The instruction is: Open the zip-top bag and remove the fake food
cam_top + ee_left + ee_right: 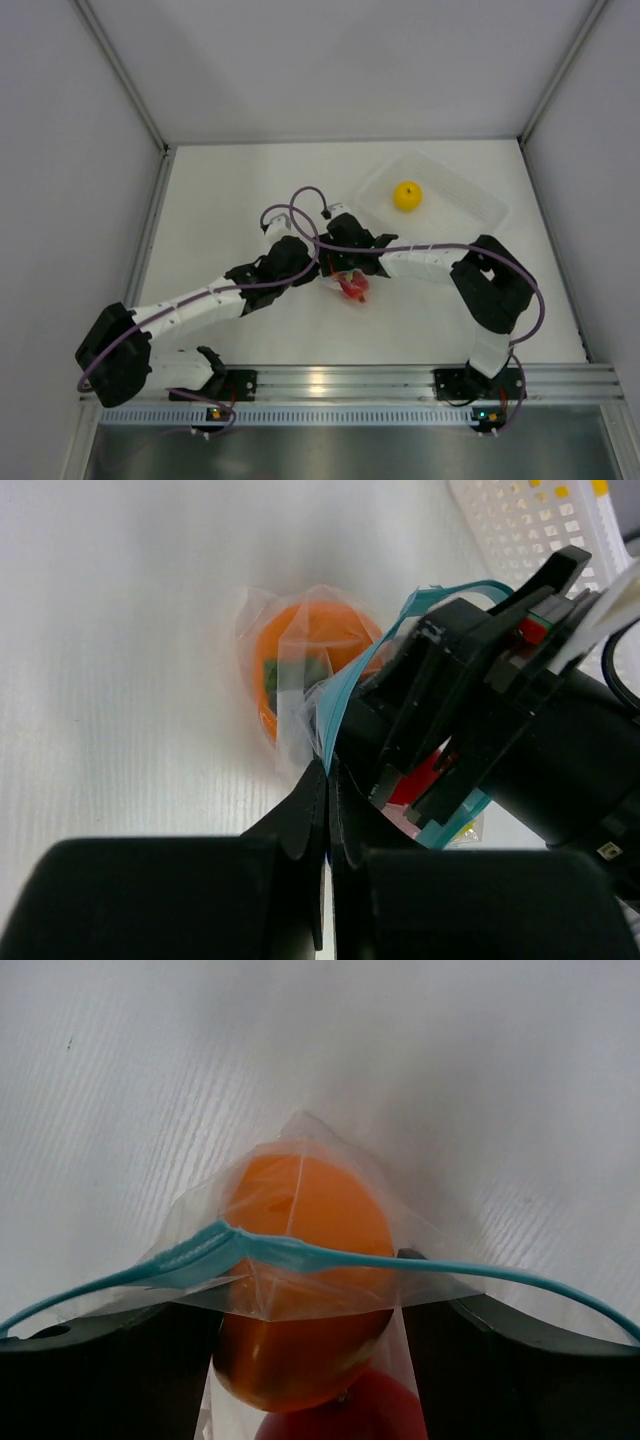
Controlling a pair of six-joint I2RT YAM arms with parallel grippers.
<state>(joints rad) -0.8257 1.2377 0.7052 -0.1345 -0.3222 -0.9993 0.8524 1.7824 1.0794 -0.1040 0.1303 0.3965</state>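
The zip-top bag (345, 283) lies at the table's middle, between both grippers. My left gripper (329, 770) is shut on the bag's edge by the light blue zip strip (345, 685). My right gripper (310, 1300) is inside the bag's mouth, and the zip strip (330, 1255) stretches across its fingers. Its jaws stand wide apart, with the orange fruit (300, 1290) at their tips and the red fruit (345, 1415) deeper between them. The orange fruit, with its green top, also shows in the left wrist view (305, 640). The yellow fruit (407, 196) lies outside the bag.
The yellow fruit sits in a white perforated basket (470, 200) at the back right. White walls enclose the table on three sides. The white perforated basket (530, 520) shows at the top right of the left wrist view.
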